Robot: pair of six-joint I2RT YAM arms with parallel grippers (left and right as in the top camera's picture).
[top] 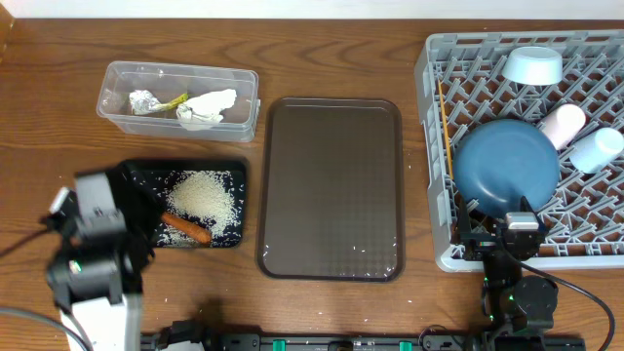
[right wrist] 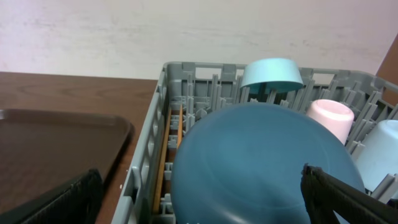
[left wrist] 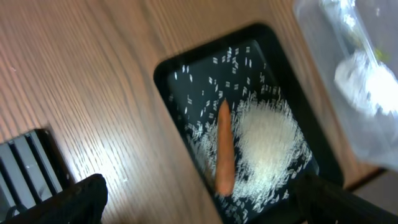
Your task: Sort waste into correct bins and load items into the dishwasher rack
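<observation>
Overhead: carrot (top: 185, 228), rice (top: 203, 195) in black tray (top: 226, 168), 8 o'clock on counter (top: 58, 58); tissue (top: 207, 105) in tub (top: 244, 107), 10 o'clock; plate (top: 507, 168) in rack (top: 429, 146), 3 o'clock; left gripper (left wrist: 208, 202), right gripper (right wrist: 208, 202) both spread wide, empty.

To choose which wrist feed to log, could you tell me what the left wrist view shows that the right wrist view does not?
Only the left wrist view: the shallow black rectangular tray holding loose white rice and a small orange carrot, plus part of the clear plastic tub with crumpled white tissue. Only the right wrist view: the grey plastic rack holding the large blue plate, light-blue bowl, white cup, light-blue cup and wooden chopsticks, beside the brown serving tray. Both: the wooden table.
</observation>
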